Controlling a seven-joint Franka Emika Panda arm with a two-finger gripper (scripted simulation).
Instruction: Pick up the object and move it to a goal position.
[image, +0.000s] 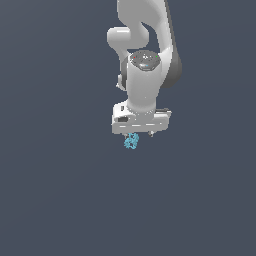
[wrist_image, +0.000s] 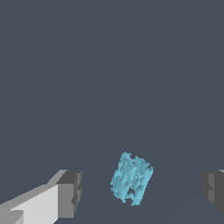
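In the exterior view the glossy white arm (image: 145, 55) points down, and the object (image: 131, 142) shows just under the claw (image: 141, 134), whose fingertips barely show. In the wrist view the claw (wrist_image: 142, 190) stands wide apart, grey pads (wrist_image: 70, 192) clear of the object (wrist_image: 131, 178) between them: pale cyan, knobbly, with small dark gaps.

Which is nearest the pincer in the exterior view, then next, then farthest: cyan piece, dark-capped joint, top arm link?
1. Cyan piece: just under the pincer, toward the exterior view's left.
2. Dark-capped joint: above the pincer.
3. Top arm link: highest, at the picture's top edge.
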